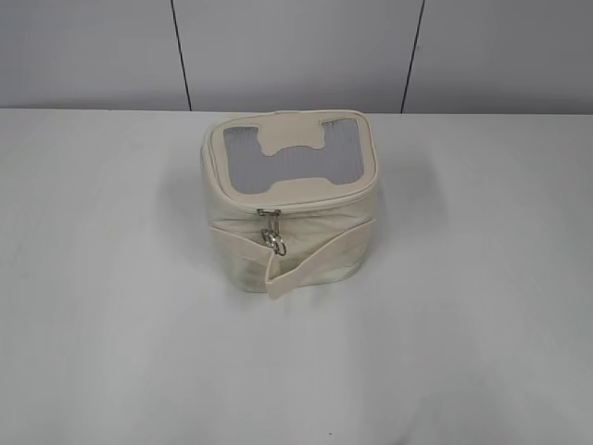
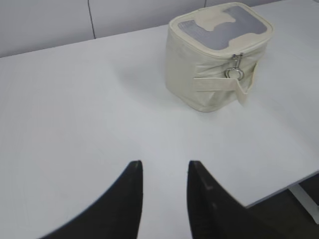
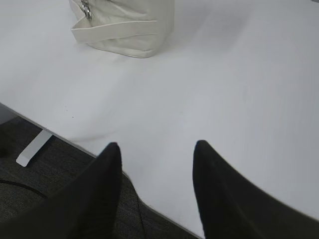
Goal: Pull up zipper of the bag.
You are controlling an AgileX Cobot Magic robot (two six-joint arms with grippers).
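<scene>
You have the bag (image 1: pixel 289 199) standing upright on the white table (image 1: pixel 482 306), a little behind its middle, mesh lid facing up; the zipper (image 1: pixel 271 232) pull hangs at the front edge of the lid, its ring just above the fabric strap (image 1: pixel 320 260); your left gripper (image 2: pixel 164 172) hovers over bare tabletop well short of the bag, jaws parted and holding nothing; your right gripper (image 3: pixel 155 152) sits near the table's edge, likewise spread and empty.
</scene>
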